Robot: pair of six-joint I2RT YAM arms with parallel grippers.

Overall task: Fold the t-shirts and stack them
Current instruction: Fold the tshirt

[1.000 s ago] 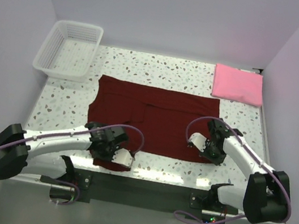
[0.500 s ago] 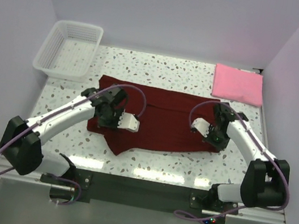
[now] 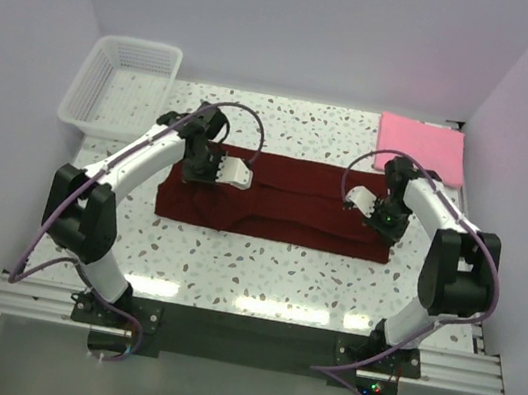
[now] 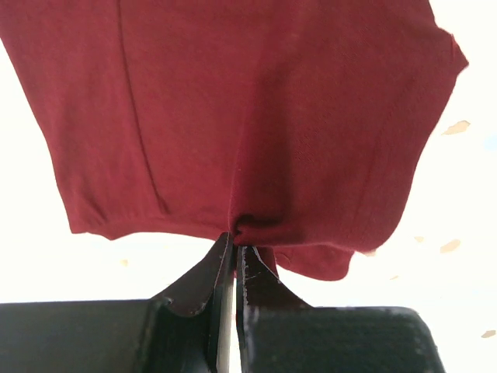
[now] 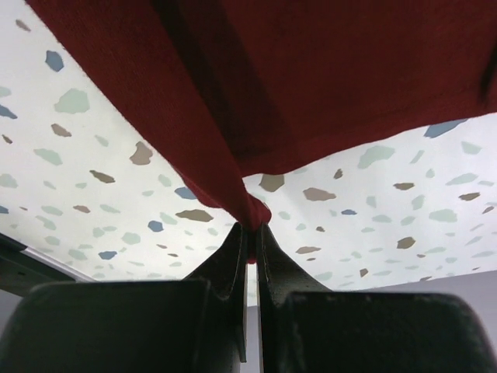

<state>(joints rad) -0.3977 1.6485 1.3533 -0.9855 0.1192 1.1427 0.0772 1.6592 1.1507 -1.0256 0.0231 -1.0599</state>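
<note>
While both arms reach out over the work surface, the speckled terrazzo table (image 3: 264,258) takes up most of the top view, enclosed by plain pale walls on three sides.

Item 1, dark red t-shirt (image 3: 293,207): it lies across the middle of the table as a long band running left to right, with more than one layer showing along its length. Its near edge is uneven towards the left end. It lies close to the basket and all but touches the pink garment.

Item 2, white mesh basket (image 3: 138,43): it stands at the far left corner of the table, upright, with its rim uppermost.

Item 3, folded pink t-shirt (image 3: 420,148): it lies flat at the far right corner as a neat rectangle.

Item 4, left gripper (image 3: 197,171): it sits over the left part of the red band, near its far edge. In the left wrist view its jaws are pressed together on a small pucker of the dark red cloth (image 4: 233,116), and the fabric spreads out beyond the fingertips (image 4: 221,256).

Item 5, right gripper (image 3: 382,217): it sits at the right end of the band. In the right wrist view its jaws are likewise clamped tight on a fold of the red cloth (image 5: 326,78), which gathers into a narrow ridge at the fingertips (image 5: 237,245), with speckled table visible on either side of that ridge.
</note>
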